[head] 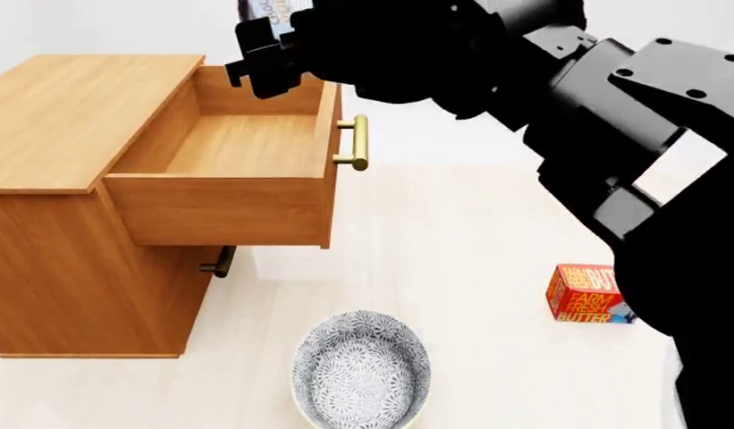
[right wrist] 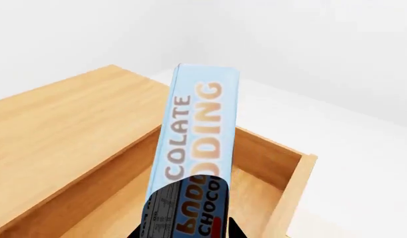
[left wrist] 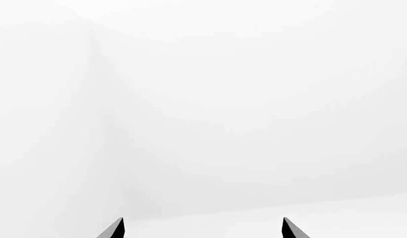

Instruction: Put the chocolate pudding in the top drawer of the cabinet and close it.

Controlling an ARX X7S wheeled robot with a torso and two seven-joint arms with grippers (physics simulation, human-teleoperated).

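Observation:
The cabinet (head: 74, 134) stands at the left of the head view with its top drawer (head: 235, 147) pulled open and empty; its brass handle (head: 357, 143) faces right. My right gripper (head: 265, 49) is above the drawer's back end, shut on the chocolate pudding (right wrist: 193, 144), a pale blue box whose top pokes out at the upper edge of the head view (head: 269, 9). In the right wrist view the box hangs over the open drawer (right wrist: 256, 163). My left gripper (left wrist: 202, 229) is open and empty, facing a blank white wall; it does not show in the head view.
A patterned grey-white bowl (head: 360, 366) sits on the floor in front of the cabinet. A red-orange butter box (head: 585, 293) lies at the right, beside my right arm. A lower drawer's handle (head: 220, 262) shows under the open drawer.

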